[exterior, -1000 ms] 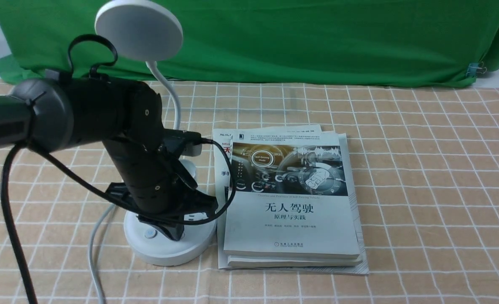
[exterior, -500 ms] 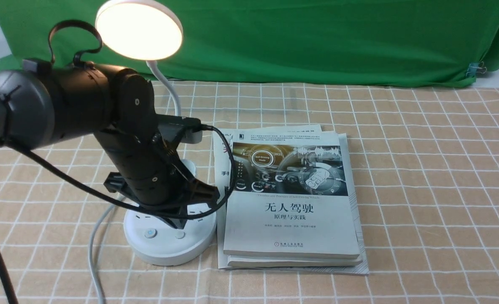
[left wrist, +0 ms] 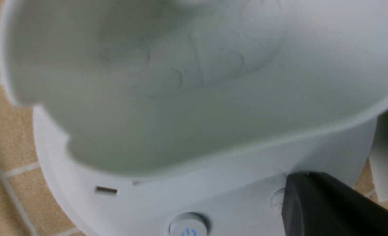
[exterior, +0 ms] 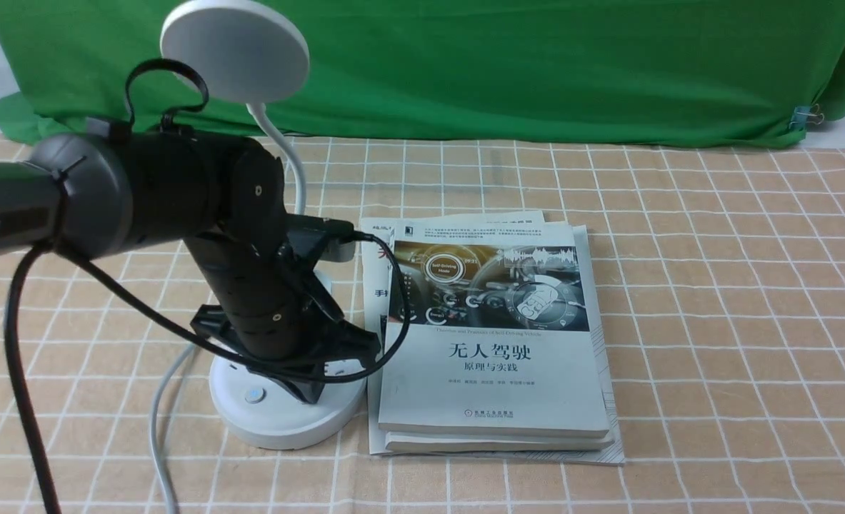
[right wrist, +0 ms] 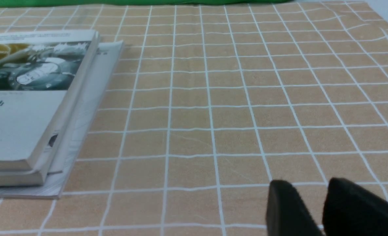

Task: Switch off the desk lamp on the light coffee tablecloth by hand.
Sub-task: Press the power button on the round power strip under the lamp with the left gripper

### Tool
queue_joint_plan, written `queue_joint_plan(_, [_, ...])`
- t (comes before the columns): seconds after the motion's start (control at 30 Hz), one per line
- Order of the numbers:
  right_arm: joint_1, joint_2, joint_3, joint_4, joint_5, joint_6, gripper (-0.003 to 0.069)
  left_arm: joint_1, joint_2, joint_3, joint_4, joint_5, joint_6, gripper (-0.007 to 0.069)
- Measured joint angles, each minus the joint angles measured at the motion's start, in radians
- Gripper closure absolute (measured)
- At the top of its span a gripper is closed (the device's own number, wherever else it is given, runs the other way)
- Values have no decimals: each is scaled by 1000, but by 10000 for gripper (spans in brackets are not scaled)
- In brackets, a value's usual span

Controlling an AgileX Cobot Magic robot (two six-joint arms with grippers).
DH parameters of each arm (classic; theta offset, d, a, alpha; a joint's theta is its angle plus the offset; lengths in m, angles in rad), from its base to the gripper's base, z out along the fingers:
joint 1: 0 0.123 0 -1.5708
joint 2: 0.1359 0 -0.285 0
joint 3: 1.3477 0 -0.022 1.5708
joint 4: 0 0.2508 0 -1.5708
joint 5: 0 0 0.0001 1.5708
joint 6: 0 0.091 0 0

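The white desk lamp stands on the light coffee tablecloth (exterior: pixel 679 285) at the left. Its disc head (exterior: pixel 235 50) is dark and its round base (exterior: pixel 279 425) lies under my left gripper (exterior: pixel 309 389). That gripper is shut, with its tip pressed down on the base beside the blue-marked button (exterior: pixel 253 395). In the left wrist view the black tip (left wrist: pixel 295 186) covers part of a second round button (left wrist: pixel 276 199), next to the power button (left wrist: pixel 188 226) and below the pen cup (left wrist: pixel 180 82). My right gripper (right wrist: pixel 307 193) hangs low over bare cloth, its jaws a narrow gap apart and empty.
A stack of books (exterior: pixel 493 343) lies right against the lamp base, also seen in the right wrist view (right wrist: pixel 33 98). The lamp's white cord (exterior: pixel 156 428) runs toward the front edge. A green backdrop cloth (exterior: pixel 536 64) hangs along the back.
The lamp head was dark, then lit half a second ago, and is dark now. My left gripper rose a little, then came back down onto the base.
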Motion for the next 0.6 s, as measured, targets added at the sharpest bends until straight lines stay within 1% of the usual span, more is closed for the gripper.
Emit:
queue_joint_plan(0.27, [0,0,0,0,0,0,416,0,-66,3,6,-4,-3,633])
queue_joint_plan(0.6, [0,0,0,0,0,0,416,-1,14,5,13,-3,4,633])
